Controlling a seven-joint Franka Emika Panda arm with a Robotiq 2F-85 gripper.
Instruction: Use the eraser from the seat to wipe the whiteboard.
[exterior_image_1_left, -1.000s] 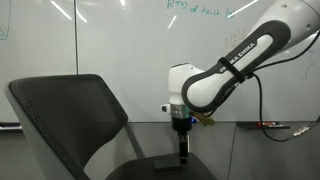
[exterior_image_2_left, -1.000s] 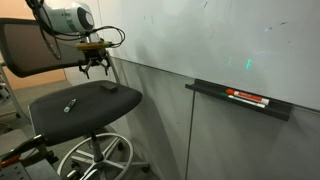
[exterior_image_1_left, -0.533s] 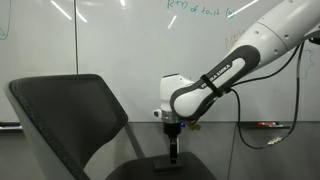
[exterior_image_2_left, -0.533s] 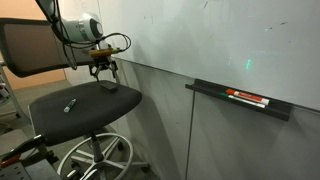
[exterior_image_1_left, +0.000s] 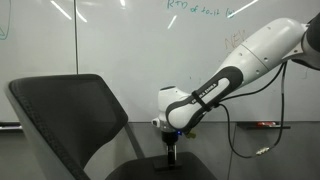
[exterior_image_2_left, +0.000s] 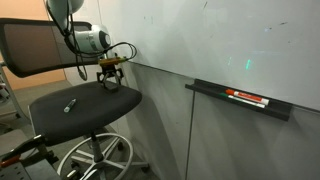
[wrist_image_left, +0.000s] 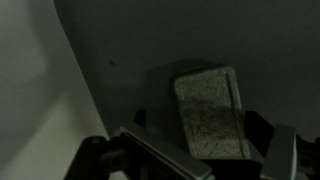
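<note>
Wrist view: the gripper (exterior_image_2_left: 109, 83) is lowered over the eraser (wrist_image_left: 210, 110). Its fingers (wrist_image_left: 283, 150) are spread and released, one on each side of the block and clear of it. The eraser lies flat on the seat (exterior_image_2_left: 60, 115), near the edge facing the whiteboard (exterior_image_2_left: 220, 40). Beyond, the board's ledge (exterior_image_2_left: 238, 104) holds a red marker (exterior_image_2_left: 246, 97).
</note>
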